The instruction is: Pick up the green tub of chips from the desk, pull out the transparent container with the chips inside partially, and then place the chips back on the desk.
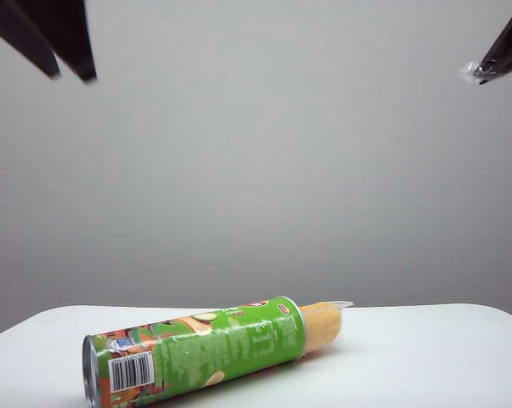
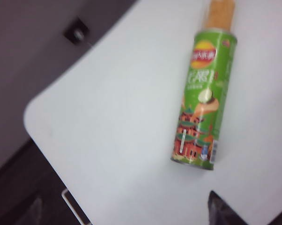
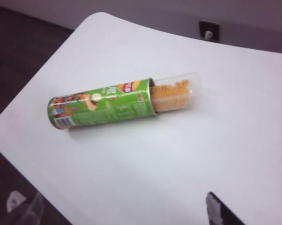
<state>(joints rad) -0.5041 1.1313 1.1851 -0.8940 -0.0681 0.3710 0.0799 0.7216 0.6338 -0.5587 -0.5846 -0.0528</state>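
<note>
White desk (image 1: pixel 426 357) carries the green tub of chips (image 1: pixel 196 353) on its side, transparent container (image 3: pixel 176 93) already partly out, so keep both empty, spread grippers, left gripper (image 1: pixel 69 72) and right gripper (image 1: pixel 481 75), high and clear.

Exterior low, level, near desk (image 1: pixel 426 357); both wrist views high, overlapping.

From the exterior camera, the green tub of chips (image 1: pixel 196 353) loses its lower edge past the frame. Both grippers, well above the tub, show only as cropped dark tips: left gripper (image 1: pixel 65 75), right gripper (image 1: pixel 486 72). In the blurred left wrist view the chips (image 2: pixel 219 14) run off the edge.
</note>
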